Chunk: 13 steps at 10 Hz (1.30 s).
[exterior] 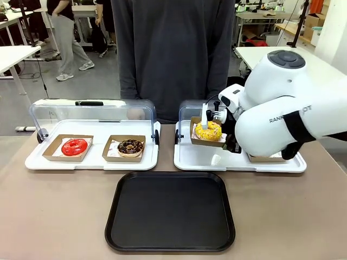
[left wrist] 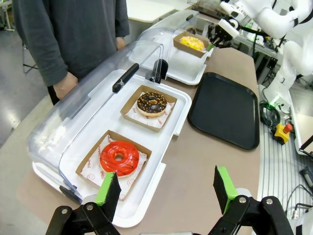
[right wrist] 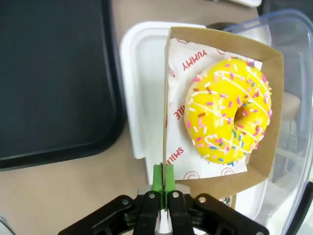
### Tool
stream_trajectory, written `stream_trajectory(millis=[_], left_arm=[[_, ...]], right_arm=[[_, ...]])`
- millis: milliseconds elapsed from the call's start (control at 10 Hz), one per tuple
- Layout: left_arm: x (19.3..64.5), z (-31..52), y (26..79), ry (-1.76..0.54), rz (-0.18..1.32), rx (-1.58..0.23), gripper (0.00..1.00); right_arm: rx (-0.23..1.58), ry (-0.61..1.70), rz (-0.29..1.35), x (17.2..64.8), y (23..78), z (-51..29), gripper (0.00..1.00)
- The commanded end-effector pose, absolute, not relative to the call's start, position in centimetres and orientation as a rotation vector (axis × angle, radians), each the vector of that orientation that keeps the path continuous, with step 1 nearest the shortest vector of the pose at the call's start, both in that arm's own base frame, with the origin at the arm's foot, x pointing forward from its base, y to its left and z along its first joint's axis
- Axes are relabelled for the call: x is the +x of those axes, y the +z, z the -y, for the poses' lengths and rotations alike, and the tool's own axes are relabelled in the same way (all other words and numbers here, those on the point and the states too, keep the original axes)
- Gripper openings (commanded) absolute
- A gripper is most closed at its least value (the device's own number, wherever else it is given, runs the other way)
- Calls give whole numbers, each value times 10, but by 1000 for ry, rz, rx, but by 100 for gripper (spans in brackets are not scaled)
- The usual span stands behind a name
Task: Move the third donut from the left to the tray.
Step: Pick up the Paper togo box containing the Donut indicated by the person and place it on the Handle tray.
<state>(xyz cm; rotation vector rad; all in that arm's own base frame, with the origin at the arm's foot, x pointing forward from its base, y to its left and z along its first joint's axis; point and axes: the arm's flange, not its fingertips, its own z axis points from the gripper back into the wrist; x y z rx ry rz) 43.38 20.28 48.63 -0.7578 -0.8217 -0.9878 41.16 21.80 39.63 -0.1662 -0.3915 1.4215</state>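
Right hand (right wrist: 161, 182): clamped on holder (right wrist: 266, 112) wall | Donut (right wrist: 227, 110): in holder, just ahead of pads, raised above white tray | Tray (exterior: 170, 218): beside, lower | Advice: keep level, carry slowly | Left hand (left wrist: 166, 188): apart, idle

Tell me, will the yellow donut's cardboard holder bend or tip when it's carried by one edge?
The shallow brown cardboard holder looks thin, so it may flex. The right gripper pinches only one wall, so the yellow sprinkled donut could probably tilt it. In the front view it seems lifted and slightly tilted.
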Motion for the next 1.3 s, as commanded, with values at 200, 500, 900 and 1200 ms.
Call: stream_trajectory(millis=[200, 500, 900, 1200], left_arm=[[433, -202, 488, -988, 816, -760, 100], [433, -202, 488, -988, 816, -760, 100], [433, -202, 488, -988, 816, -760, 100], [433, -202, 488, -988, 816, -760, 100]], right_arm=[[-153, 1346, 322, 345, 421, -259, 2], [-136, 1359, 304, 311, 413, -300, 2], [-138, 1412, 289, 277, 378, -351, 2], [-156, 1427, 270, 259, 351, -375, 2]])
